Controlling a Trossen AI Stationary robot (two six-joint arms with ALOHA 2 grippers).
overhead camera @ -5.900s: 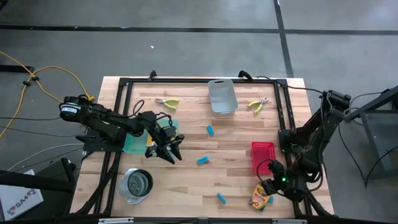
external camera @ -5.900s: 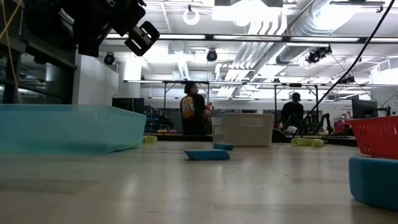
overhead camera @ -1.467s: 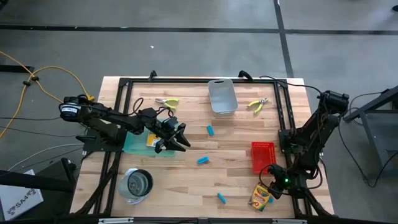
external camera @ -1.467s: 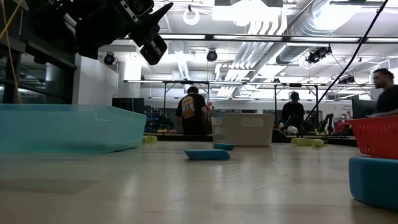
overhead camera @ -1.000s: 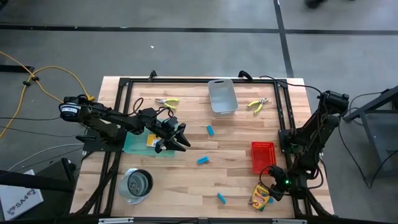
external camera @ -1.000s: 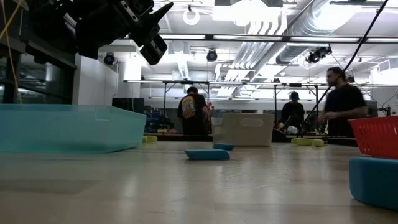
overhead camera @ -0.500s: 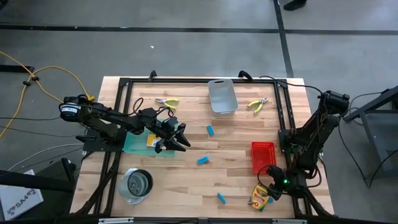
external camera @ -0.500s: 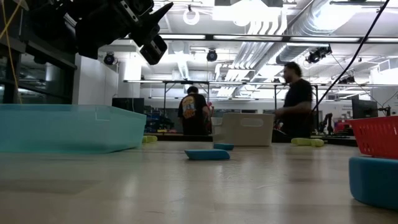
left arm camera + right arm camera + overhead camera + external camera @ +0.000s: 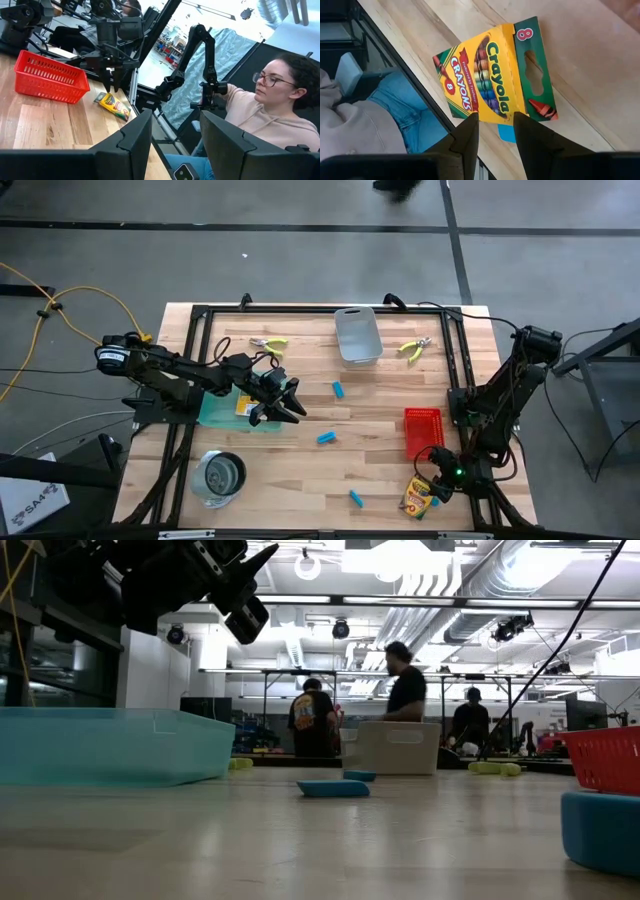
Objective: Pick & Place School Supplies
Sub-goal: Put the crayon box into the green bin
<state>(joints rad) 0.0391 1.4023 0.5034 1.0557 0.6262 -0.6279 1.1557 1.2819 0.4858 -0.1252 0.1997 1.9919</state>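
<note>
My right gripper (image 9: 494,120) hangs open, pointing down, just above a yellow-and-green crayon box (image 9: 490,75) that lies flat at the table's near right corner (image 9: 420,498). The left wrist view shows a gap between its fingers and the box (image 9: 114,104). A light-blue block (image 9: 506,133) pokes out from under the box's edge. My left gripper (image 9: 288,404) floats open and empty beside a teal tray (image 9: 215,412) that holds another crayon box (image 9: 245,406). Light-blue blocks (image 9: 338,389) (image 9: 325,437) (image 9: 355,498) and two pliers (image 9: 268,343) (image 9: 415,348) lie on the table.
A red tray (image 9: 422,430) stands just beyond the right gripper, a grey bin (image 9: 357,335) at the far middle and a metal cup (image 9: 220,475) at the near left. A person (image 9: 265,105) sits close to the table's near edge; others move in the room behind (image 9: 405,690).
My left gripper has moved a little sideways, and my right gripper has come down a little. In the room behind the table a person has walked across, from right to left in the low view.
</note>
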